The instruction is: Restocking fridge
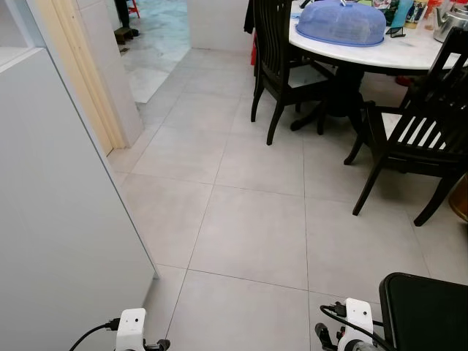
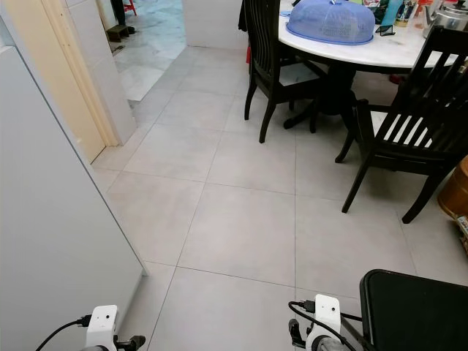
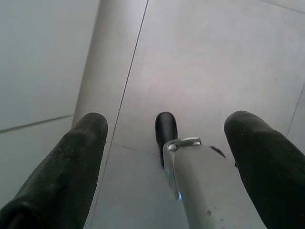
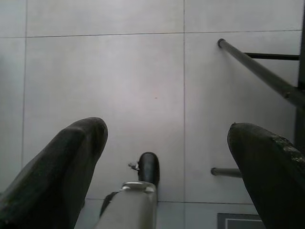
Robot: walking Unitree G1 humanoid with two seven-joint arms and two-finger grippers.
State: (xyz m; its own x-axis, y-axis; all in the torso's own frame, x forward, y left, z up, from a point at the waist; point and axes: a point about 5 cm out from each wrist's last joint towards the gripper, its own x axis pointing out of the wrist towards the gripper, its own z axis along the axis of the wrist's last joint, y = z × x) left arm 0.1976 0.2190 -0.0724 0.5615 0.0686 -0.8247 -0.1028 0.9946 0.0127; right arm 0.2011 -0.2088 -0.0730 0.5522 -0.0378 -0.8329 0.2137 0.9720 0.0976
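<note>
At the lower frame edge, the left gripper [image 3: 164, 157] and right gripper [image 4: 167, 162] are hung spread and empty over the pale grey tiled floor [image 1: 256, 234], presumably for walking; the white round dining table [image 1: 409, 55] is seen upper right.

We stand on a pale grey tiled floor [image 1: 256, 219], a white panel [image 1: 58, 219] close on our left, a doorway [image 1: 157, 36] ahead opening onto marbled flooring, and dark wooden chairs [image 1: 417, 139] drawn round a white round table [image 1: 380, 47] at right.
</note>
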